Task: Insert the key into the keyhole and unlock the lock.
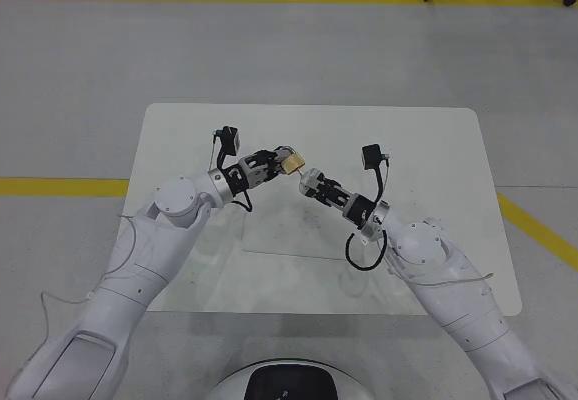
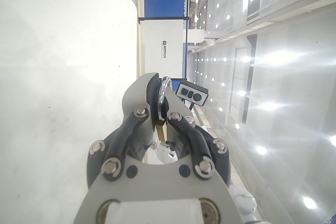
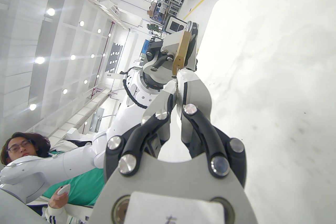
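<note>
Both sets of jaws meet above the middle of the white counter (image 1: pixel 429 140). The meeting point is nearer the counter's far edge than its near one and well in from both side edges.

The left jaws are clenched on the lock (image 1: pixel 291 160), a brass padlock held off the surface. In the left wrist view its shackle (image 2: pixel 164 88) sits between the pads (image 2: pixel 151 89) and the brass body runs back toward the palm.

The right jaws are pinched tight on the key (image 3: pixel 176 89), a thin metal blade seen edge-on. In the right wrist view the key's tip touches the lock's bottom end. How deep it sits in the keyhole cannot be told.

The left wrist camera (image 1: pixel 227 136) and the right wrist camera (image 1: pixel 372 156) stand off the forearms on the side toward the far edge. A black cable (image 1: pixel 354 255) loops off the right forearm toward the near edge. A yellow floor line (image 1: pixel 39 186) runs up to the counter's left side.
</note>
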Robot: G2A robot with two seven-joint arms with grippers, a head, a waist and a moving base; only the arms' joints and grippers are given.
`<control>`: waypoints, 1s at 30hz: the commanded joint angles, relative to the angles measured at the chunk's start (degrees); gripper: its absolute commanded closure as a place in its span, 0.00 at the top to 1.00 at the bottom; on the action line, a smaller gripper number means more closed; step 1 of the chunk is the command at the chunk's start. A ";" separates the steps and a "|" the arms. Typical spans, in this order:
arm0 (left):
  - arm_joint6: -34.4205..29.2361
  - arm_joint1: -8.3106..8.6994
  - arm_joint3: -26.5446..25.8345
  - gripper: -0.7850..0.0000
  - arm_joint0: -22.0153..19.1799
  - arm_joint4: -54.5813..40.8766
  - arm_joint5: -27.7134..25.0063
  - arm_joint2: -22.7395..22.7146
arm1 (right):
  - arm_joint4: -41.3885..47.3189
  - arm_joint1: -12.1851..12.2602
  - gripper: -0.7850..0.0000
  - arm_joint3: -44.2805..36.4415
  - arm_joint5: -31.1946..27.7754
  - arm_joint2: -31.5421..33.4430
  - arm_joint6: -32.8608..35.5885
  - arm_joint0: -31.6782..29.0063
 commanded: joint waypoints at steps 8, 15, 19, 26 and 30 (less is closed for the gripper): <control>0.67 0.20 -1.77 0.00 1.07 2.31 -0.22 -0.76 | -1.51 -0.45 0.00 -0.13 0.66 0.63 -0.45 -0.35; 2.24 0.39 -3.57 0.00 1.92 5.84 -0.29 -1.05 | -2.57 -0.81 0.00 -0.79 1.28 0.87 -0.58 -0.81; 3.04 0.53 -5.00 0.00 2.73 7.17 -0.17 -1.42 | -2.96 -1.03 0.00 -1.07 1.50 0.96 -0.52 -1.00; 4.48 0.67 -6.59 0.00 3.93 8.59 0.80 -2.06 | -3.80 -1.39 0.00 -1.18 2.26 1.20 -0.43 -1.20; 6.62 0.75 -7.95 0.00 4.77 9.78 0.25 -2.68 | -4.51 -1.65 0.00 -1.18 2.71 1.16 -0.67 -1.03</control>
